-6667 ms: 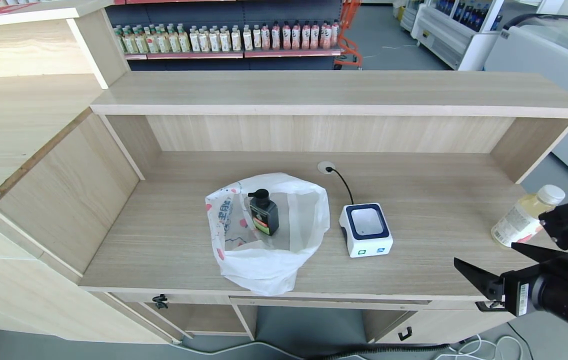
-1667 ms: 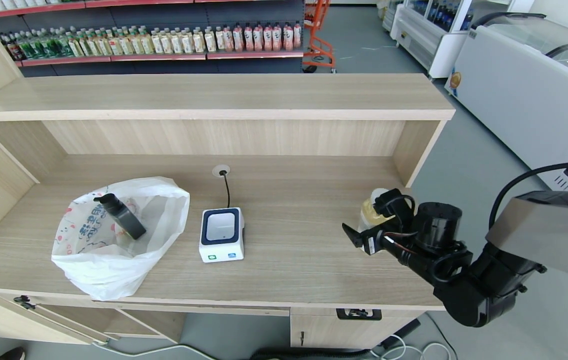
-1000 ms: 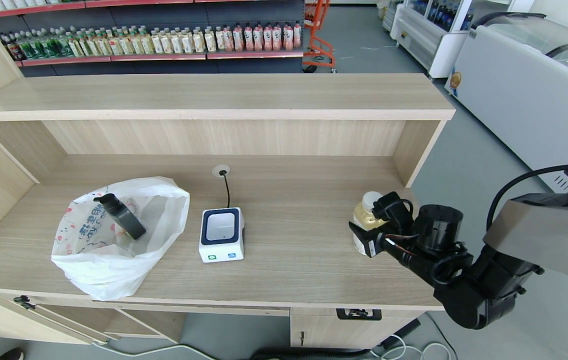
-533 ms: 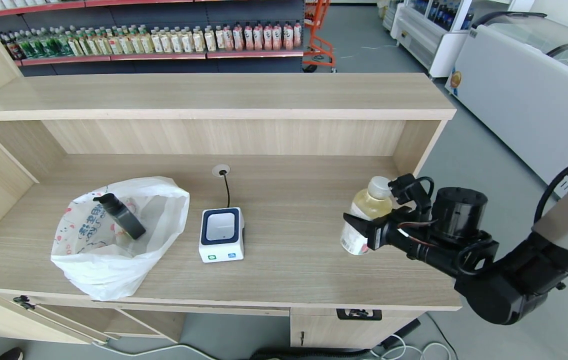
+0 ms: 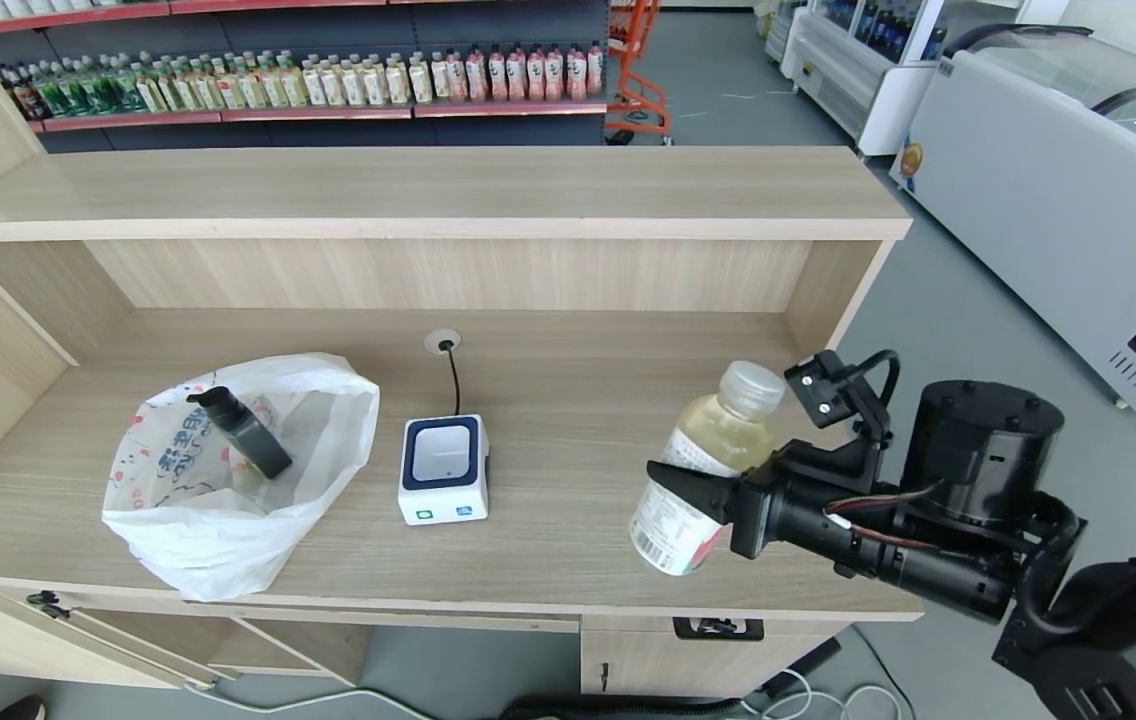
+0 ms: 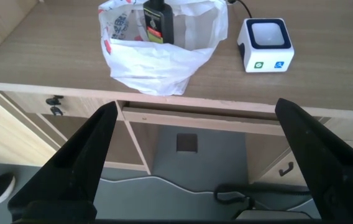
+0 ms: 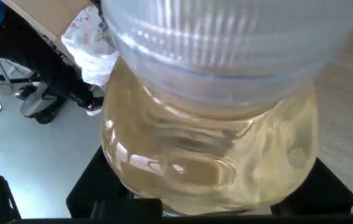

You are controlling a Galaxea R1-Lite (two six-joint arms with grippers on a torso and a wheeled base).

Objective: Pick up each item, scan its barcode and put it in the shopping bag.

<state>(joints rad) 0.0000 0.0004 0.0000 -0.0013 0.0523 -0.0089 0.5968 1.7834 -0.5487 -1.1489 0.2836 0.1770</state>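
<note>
A clear bottle (image 5: pixel 703 470) of pale yellow drink with a white cap hangs tilted above the counter's front right part. My right gripper (image 5: pixel 718 492) is shut on its body, and the bottle (image 7: pixel 214 143) looms close in the right wrist view. The white scanner (image 5: pixel 443 468) with a dark-framed window sits mid-counter. To its left lies the open white shopping bag (image 5: pixel 228 490) holding a black pump bottle (image 5: pixel 243 435). My left gripper (image 6: pixel 195 168) is open and holds nothing, above and in front of the counter edge, facing the bag (image 6: pixel 158 53) and scanner (image 6: pixel 266 43).
A black cable runs from the scanner to a grommet (image 5: pixel 445 343) at the back. A raised wooden shelf (image 5: pixel 408 190) and side walls (image 5: pixel 843 290) enclose the counter (image 5: pixel 568 420). Bare wood lies between scanner and bottle. Freezers (image 5: pixel 1048 180) stand at the right.
My right gripper closed on the bottle standing on the counter's right side, then lifted it, tilted it and carried it left and forward. Bag and scanner stayed put.
</note>
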